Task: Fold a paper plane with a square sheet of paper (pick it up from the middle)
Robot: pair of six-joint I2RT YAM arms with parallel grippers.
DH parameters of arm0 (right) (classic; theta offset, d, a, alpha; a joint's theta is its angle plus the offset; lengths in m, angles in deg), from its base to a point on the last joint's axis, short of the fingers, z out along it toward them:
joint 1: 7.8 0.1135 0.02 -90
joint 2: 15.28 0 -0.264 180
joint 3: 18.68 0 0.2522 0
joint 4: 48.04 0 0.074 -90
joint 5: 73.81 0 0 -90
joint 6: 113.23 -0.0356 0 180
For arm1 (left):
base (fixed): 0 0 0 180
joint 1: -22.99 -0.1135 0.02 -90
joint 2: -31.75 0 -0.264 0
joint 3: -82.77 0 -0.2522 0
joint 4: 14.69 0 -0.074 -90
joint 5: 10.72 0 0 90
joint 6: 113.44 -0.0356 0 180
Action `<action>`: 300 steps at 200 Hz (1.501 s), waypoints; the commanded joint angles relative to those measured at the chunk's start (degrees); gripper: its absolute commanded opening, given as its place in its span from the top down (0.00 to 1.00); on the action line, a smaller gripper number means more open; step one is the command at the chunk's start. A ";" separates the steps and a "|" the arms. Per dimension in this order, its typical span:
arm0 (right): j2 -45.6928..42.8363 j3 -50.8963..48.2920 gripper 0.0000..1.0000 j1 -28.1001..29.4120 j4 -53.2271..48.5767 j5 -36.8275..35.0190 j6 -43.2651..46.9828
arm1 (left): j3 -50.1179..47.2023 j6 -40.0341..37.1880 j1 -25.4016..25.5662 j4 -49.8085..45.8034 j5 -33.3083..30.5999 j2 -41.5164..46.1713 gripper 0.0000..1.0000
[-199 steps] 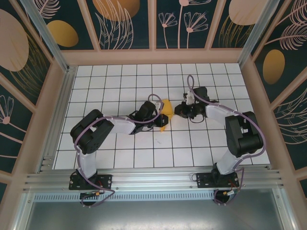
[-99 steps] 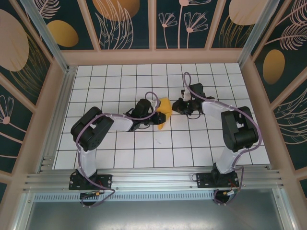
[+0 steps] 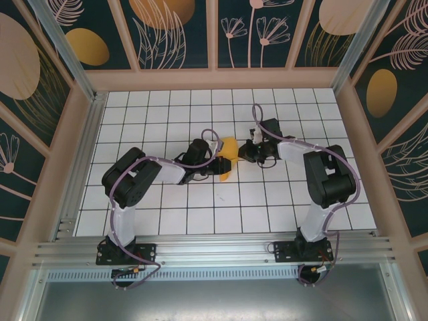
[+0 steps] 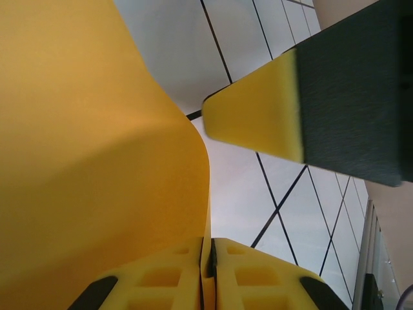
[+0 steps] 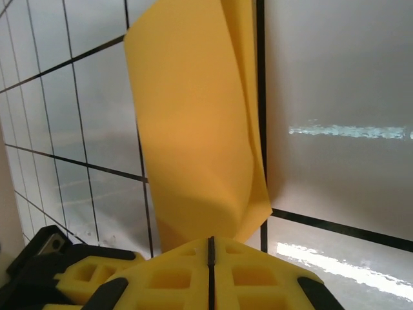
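Orange paper (image 3: 228, 152) curls above white gridded table (image 3: 167, 215)

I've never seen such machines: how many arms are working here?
2. The left arm reaches in from the left and the right arm from the right, both toward the central paper.

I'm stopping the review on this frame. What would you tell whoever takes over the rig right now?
Left gripper: slightly open around the edge of the paper.
Right gripper: shut, empty, just beside the paper.
Paper: bowed between both grippers over the middle of the table.
Done: paper picked up.
Left to do: the folds; no plane shape yet.
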 commanded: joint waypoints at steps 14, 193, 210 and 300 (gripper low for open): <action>1.70 3.31 0.89 0.64 1.54 -1.01 -0.82 | -0.61 0.74 -0.73 2.13 1.44 -0.75 0.85; 15.69 18.47 0.89 2.19 -11.95 -4.89 11.41 | 3.16 -7.35 -2.76 -8.94 2.62 0.16 0.81; 15.80 19.17 0.89 2.20 -12.56 -4.03 12.44 | 5.38 -9.85 -3.03 -12.59 1.59 0.03 0.80; 6.22 16.21 0.83 1.55 -11.75 -9.79 10.75 | 9.58 -13.59 -3.47 -17.01 1.49 -2.81 0.82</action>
